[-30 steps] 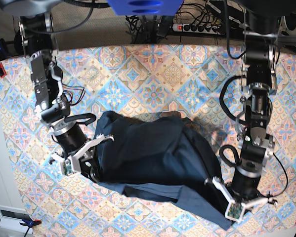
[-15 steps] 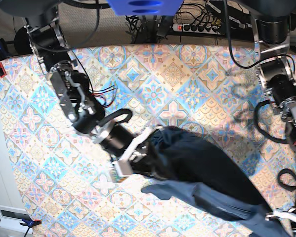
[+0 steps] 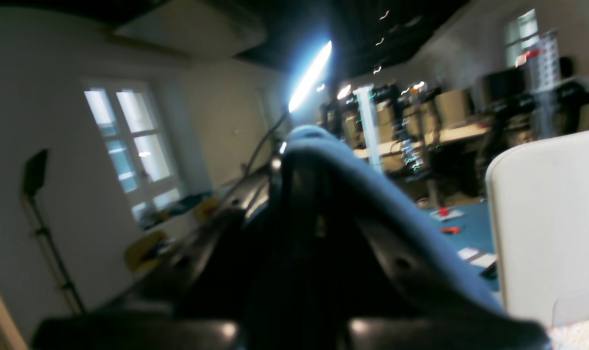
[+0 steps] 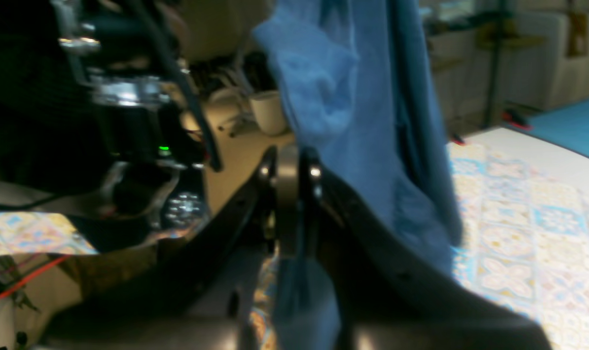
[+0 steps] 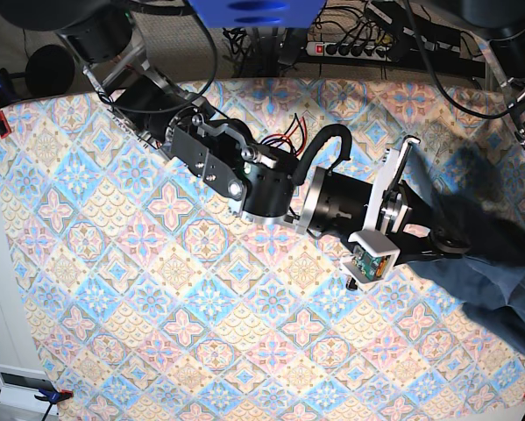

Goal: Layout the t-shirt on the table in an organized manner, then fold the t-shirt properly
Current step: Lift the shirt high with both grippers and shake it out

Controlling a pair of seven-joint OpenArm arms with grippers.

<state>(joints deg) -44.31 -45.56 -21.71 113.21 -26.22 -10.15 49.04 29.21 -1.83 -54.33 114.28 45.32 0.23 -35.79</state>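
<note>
Base view shows the right arm stretched from the far left across the middle of the bench (image 5: 113, 289), whose cloth of blue, pink and cream diamond tiles lies bare over most of its width. Its right end effector (image 5: 446, 244) is closed on the t-shirt (image 5: 494, 263), which hangs bunched at the right edge of the scene, dark navy with a paler blue fold trailing toward the near right corner. A power strip (image 5: 350, 48) and cables lie beyond the far edge of the bench.

Right wrist view looks along the right end effector (image 4: 289, 170): its two dark fingers (image 4: 313, 175) meet tight on a strip of the t-shirt (image 4: 333, 97), and the cloth rises above them in a blue fold, with more of it between the fingers below. The bench (image 4: 518, 194) shows to the right, beneath the cloth.

Left wrist view is blurred. The left end effector (image 3: 301, 160) points up into the room, away from the bench, and its fingers are pressed together with the t-shirt (image 3: 372, 204) draped over them as a blue band running down to the right. A cream-coloured panel (image 3: 547, 218) stands at the right, and windows (image 3: 129, 146) show on the left wall
</note>
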